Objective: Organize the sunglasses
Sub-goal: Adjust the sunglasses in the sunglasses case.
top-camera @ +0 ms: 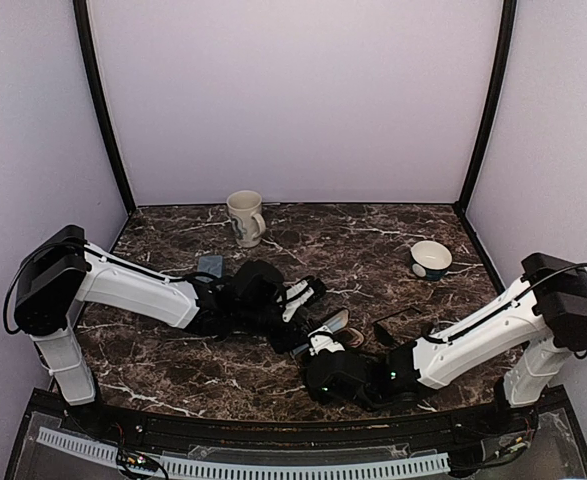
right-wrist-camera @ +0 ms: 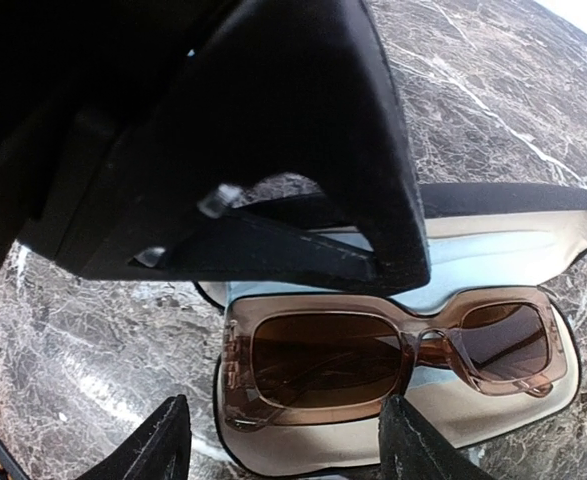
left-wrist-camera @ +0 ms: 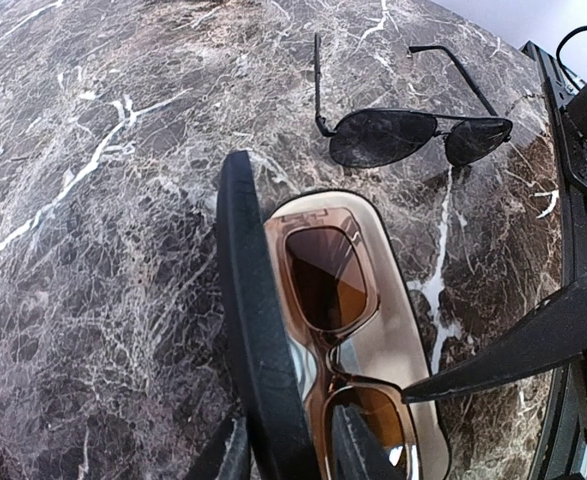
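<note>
Two pairs — brown sunglasses [right-wrist-camera: 393, 350] in one case [right-wrist-camera: 493, 415], black sunglasses [left-wrist-camera: 413, 135] beside — left pincer [left-wrist-camera: 293, 450] narrow on lid [left-wrist-camera: 248, 300], right pincer [right-wrist-camera: 288, 440] wide.

Dark marble table [top-camera: 173, 370], mug [top-camera: 245, 217], bowl [top-camera: 431, 259], open case [right-wrist-camera: 513, 240], black sunglasses [left-wrist-camera: 383, 137]

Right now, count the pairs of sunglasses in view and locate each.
2. The translucent brown square-framed sunglasses lie inside the open cream-lined black case; the thin black wire-framed sunglasses lie on the dark marble table near it. Others may be hidden.
</note>
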`<action>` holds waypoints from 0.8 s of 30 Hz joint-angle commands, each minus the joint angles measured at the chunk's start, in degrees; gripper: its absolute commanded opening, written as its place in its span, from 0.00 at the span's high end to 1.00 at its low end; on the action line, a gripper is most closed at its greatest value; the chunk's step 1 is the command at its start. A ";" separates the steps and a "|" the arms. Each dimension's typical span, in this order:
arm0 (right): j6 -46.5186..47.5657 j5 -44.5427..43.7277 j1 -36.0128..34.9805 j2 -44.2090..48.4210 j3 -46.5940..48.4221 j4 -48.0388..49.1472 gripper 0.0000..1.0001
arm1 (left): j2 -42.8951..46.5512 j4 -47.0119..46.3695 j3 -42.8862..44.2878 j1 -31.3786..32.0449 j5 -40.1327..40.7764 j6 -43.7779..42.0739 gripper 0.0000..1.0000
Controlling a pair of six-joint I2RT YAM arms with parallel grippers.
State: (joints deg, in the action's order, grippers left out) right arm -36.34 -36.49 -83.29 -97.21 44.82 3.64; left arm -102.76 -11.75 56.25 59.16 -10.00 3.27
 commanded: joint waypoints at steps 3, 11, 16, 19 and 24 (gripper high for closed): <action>-1.29 -2.82 -0.61 -0.77 1.99 -2.88 0.35 | 0.02 1.20 0.30 0.43 -0.73 0.34 0.71; -1.46 -3.07 -0.65 0.30 1.40 -4.05 0.35 | -0.07 1.24 0.42 0.43 -0.75 0.34 0.71; -1.66 -3.19 -0.65 0.27 1.59 -4.66 0.35 | -0.07 1.24 0.40 0.43 -0.72 0.26 0.71; -2.19 -3.43 -0.65 0.45 1.59 -5.06 0.35 | -0.07 1.24 0.45 0.43 -0.73 0.17 0.71; -2.89 -3.55 -0.65 0.87 1.58 -5.89 0.35 | -0.16 1.38 0.51 0.43 -0.72 0.16 0.71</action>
State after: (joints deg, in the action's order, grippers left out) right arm -38.06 -38.65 -83.35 -97.51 45.56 -1.13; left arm -102.85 -11.53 56.25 59.13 -9.98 3.38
